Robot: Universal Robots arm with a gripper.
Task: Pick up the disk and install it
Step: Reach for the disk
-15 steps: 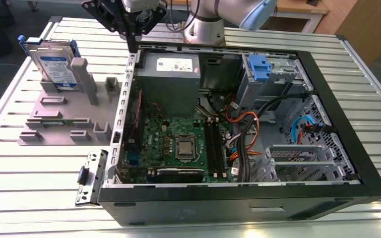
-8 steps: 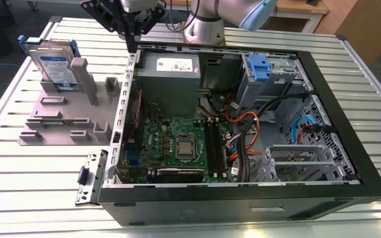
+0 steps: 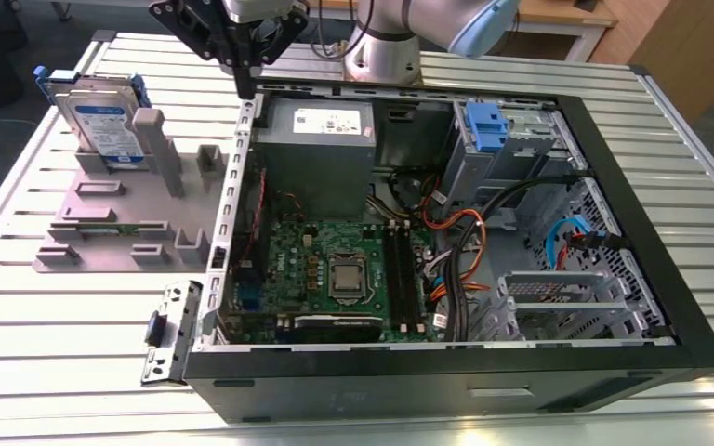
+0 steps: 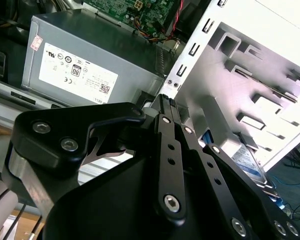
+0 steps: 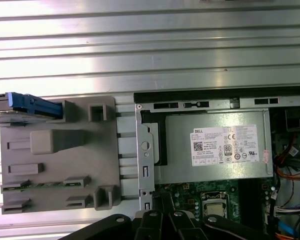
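One disk (image 3: 100,125) stands on edge in the grey holder (image 3: 109,209) on the slatted table (image 3: 34,316), at the exterior view's left of the open computer case (image 3: 456,376). Its lower part is hidden behind the holder's posts, and in the first wrist view its blue frame (image 5: 32,106) is cut off by the picture's border. The gripper (image 3: 248,89) hangs above the case wall nearest the holder, well apart from the disk, with its fingers (image 4: 169,135) drawn together on nothing; in the second wrist view its black body hides part of the power supply (image 4: 85,65).
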